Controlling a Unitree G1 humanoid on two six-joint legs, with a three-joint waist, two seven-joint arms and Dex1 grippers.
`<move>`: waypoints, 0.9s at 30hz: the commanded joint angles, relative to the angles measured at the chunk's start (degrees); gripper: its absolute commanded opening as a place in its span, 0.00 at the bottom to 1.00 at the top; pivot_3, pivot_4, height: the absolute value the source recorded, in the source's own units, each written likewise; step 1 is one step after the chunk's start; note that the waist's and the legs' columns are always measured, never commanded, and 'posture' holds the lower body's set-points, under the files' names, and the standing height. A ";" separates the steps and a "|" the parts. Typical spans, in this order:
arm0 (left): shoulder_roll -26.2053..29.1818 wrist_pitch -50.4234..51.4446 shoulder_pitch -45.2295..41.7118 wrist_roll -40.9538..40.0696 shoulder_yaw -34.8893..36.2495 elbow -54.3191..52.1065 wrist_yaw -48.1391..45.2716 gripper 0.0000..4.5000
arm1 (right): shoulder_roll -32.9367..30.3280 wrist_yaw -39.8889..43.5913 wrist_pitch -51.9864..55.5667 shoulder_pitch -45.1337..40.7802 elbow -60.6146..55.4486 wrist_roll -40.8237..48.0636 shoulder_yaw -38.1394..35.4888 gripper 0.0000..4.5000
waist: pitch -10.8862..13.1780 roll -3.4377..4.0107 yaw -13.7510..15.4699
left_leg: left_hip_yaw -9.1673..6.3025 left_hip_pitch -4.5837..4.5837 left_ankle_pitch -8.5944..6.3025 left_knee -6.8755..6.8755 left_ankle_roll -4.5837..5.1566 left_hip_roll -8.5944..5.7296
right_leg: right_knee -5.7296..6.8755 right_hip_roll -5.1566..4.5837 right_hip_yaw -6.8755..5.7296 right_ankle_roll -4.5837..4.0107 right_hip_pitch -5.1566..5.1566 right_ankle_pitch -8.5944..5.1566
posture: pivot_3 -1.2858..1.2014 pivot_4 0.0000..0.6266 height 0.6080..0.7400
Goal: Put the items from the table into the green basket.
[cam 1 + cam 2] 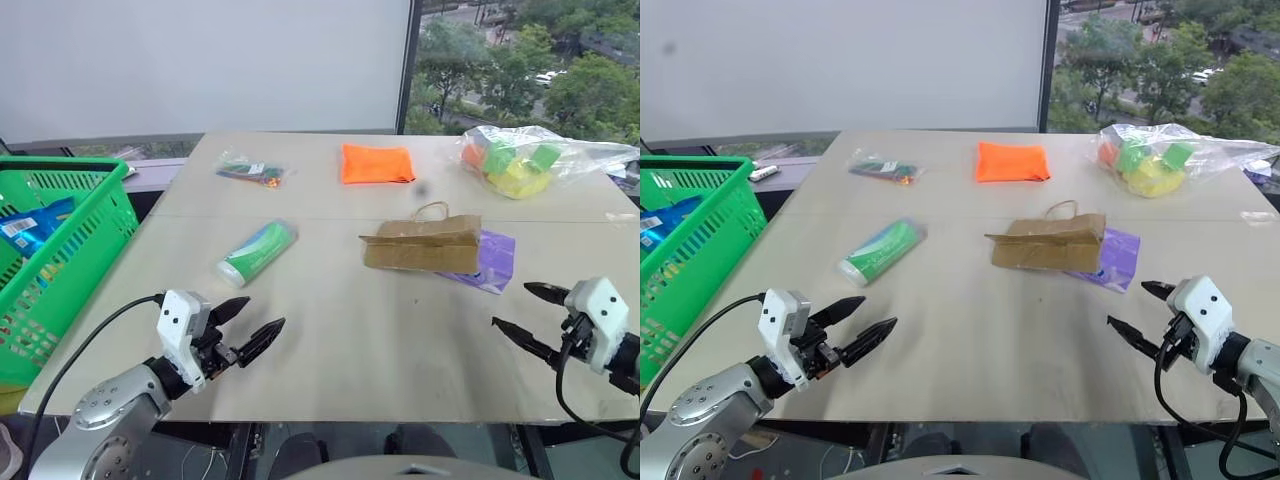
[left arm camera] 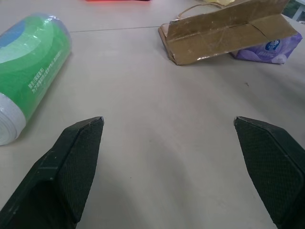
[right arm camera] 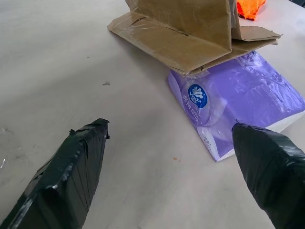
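I count six loose items on the table: one green-and-white tube, one brown paper bag, one purple flat packet, one orange folded cloth and two clear bags of coloured bits. One green basket sits at the left of the frame, and I see two end effectors, left and right.

Looks like an office or lab room set high in a building. Beyond the table, at twelve o'clock, a plain white blind or screen beside a dark window post. At one to two o'clock, glass giving onto treetops and a road with cars far below. Hanging under the table's near edge, loose cables.
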 commanded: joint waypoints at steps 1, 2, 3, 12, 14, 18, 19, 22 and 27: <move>0.46 -1.46 -0.49 -0.21 1.86 -0.20 -0.93 1.00 | 0.06 -0.75 -3.76 -2.42 0.08 -1.22 0.79 0.99 | 0.00 0.00 0.02 | 0.00 0.00 0.00 0.00 0.00 0.00 | 0.00 0.00 0.00 0.00 0.00 0.00 | 0.52 0.00 1.00; 0.22 -1.72 -0.63 -0.44 2.19 -0.02 -0.92 1.00 | 0.26 -1.27 -4.75 -3.91 -0.34 -1.85 2.12 0.99 | 0.00 -0.01 -0.03 | 0.00 0.00 0.00 0.00 0.00 0.00 | 0.00 0.00 0.00 0.00 0.00 0.00 | 0.52 0.00 1.00; -0.10 -1.90 -0.89 -0.77 2.40 0.07 -0.89 1.00 | 0.37 -1.86 -5.24 -5.46 -0.92 -2.19 3.04 0.99 | 0.01 -0.01 -0.14 | 0.01 0.01 0.00 0.00 0.00 0.00 | 0.01 0.00 0.01 0.00 0.00 0.00 | 0.52 0.00 1.00; 0.15 -3.80 -2.54 -2.47 2.25 -1.93 -4.66 1.00 | -6.34 -2.89 4.95 -22.44 -4.83 -2.41 11.91 0.99 | 0.05 0.00 0.22 | -0.07 -0.02 0.00 0.00 0.00 0.00 | 0.01 0.01 -0.07 -0.01 -0.01 0.01 | 0.54 0.00 1.00; 0.37 -4.60 -2.18 -2.58 2.48 -3.10 -5.55 1.00 | -7.04 -3.59 6.56 -26.56 -3.92 -3.51 14.73 0.99 | 0.07 0.00 0.43 | -0.08 -0.05 0.00 0.00 0.00 0.00 | -0.02 0.00 -0.09 -0.01 -0.02 0.01 | 0.54 0.00 1.00; 1.13 -5.02 -0.44 -3.82 2.06 -6.86 -7.73 1.00 | -8.57 -1.34 7.41 -34.79 1.79 -6.09 20.84 0.99 | 0.13 -0.03 0.64 | -0.04 -0.07 0.00 0.00 0.00 0.00 | -0.04 -0.01 -0.05 -0.01 -0.05 0.01 | 0.55 0.00 1.00; 1.49 -4.95 -0.12 -4.23 1.85 -7.77 -8.35 1.00 | -8.64 -0.90 7.41 -36.78 4.02 -6.79 22.23 0.99 | 0.14 -0.06 0.77 | -0.03 -0.08 0.00 0.00 0.00 0.00 | -0.05 -0.02 -0.05 -0.03 -0.05 -0.01 | 0.55 0.00 1.00; 2.42 -4.32 -0.32 -5.88 2.47 -9.95 -8.54 1.00 | -8.78 1.88 4.29 -43.21 12.01 -10.46 27.44 0.99 | 0.18 -0.07 1.50 | 0.00 -0.06 0.00 0.00 0.00 0.00 | -0.05 -0.02 -0.03 -0.04 -0.04 -0.01 | 0.57 0.00 1.00; 2.34 -4.16 0.60 -6.71 3.70 -12.06 -6.43 1.00 | -6.94 6.99 -0.64 -51.73 23.42 -15.34 34.60 0.99 | 0.23 0.00 3.37 | -0.12 -0.10 0.00 0.00 0.00 0.00 | -0.04 0.00 -0.14 -0.02 -0.06 0.01 | 0.59 0.00 1.00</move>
